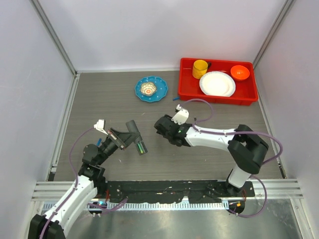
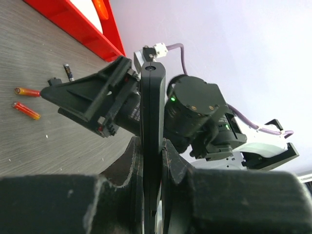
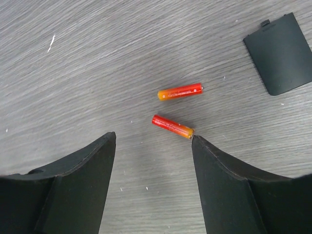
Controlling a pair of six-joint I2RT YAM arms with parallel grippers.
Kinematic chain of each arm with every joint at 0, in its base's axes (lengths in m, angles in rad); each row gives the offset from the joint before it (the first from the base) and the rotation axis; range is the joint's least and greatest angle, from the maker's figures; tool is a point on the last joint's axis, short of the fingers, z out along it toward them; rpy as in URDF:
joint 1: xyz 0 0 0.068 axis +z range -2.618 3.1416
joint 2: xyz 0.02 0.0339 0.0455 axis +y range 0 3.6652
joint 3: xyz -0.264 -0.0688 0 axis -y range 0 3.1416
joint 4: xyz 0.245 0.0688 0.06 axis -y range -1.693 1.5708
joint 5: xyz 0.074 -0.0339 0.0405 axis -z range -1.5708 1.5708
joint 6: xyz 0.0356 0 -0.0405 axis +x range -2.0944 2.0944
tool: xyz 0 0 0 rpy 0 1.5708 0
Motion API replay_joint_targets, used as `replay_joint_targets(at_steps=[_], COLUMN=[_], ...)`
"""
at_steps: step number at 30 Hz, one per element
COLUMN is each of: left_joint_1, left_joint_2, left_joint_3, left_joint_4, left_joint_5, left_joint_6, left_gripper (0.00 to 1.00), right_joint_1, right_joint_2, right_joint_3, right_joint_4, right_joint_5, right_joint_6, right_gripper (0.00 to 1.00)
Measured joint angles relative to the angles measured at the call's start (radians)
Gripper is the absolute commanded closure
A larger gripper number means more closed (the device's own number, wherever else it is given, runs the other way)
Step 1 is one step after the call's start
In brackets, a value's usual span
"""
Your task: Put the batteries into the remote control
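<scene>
Looking first from the top camera, I see the left gripper (image 1: 129, 138) closed on the remote control (image 1: 140, 145), which it holds slanted, one end toward the middle of the table (image 1: 99, 99). The right gripper (image 1: 164, 128) points down just beside it. The batteries are hidden under that gripper in this view, so I cannot place them here.

From the left wrist, the remote control (image 2: 152, 122) stands edge-on, clamped between that gripper's two fingers. Behind it I see the right gripper (image 2: 63, 95), and past its tip the batteries (image 2: 27, 91) lie flat on the table, well apart from the remote.

From the right wrist, the right gripper (image 3: 153, 136) is wide apart and holds nothing. The nearer battery (image 3: 172, 126) lies just ahead of the fingertips, closer to the finger on the picture's right side, with its yellowish end almost touching that tip. Its long axis runs nearly from finger to finger. I judge that closing now would press on its ends, so the wrist should turn first. The other battery (image 3: 180, 91) lies a little farther, at a clear angle to it. The battery cover (image 3: 280, 53) is well apart. The right arm is clearly the nearer one.
</scene>
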Motion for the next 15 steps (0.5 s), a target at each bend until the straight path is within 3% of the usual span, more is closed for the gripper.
replay_joint_targets(at_steps=[5,15], left_joint_1=[0.000,0.000], left_joint_2=[-0.036,-0.037], left_joint_3=[-0.001,-0.001], left_joint_4=[-0.027,-0.048], left_joint_5=[-0.010,-0.015], left_joint_6=[0.000,0.000], left_gripper=[1.00,1.00], right_joint_1=[-0.004,-0.004], right_joint_2=[0.111,0.191], right_joint_3=[0.130,0.198], right_joint_4=[-0.132,-0.248], right_joint_5=[0.017,0.015], right_joint_6=[0.105,0.167], right_gripper=[0.32,0.32])
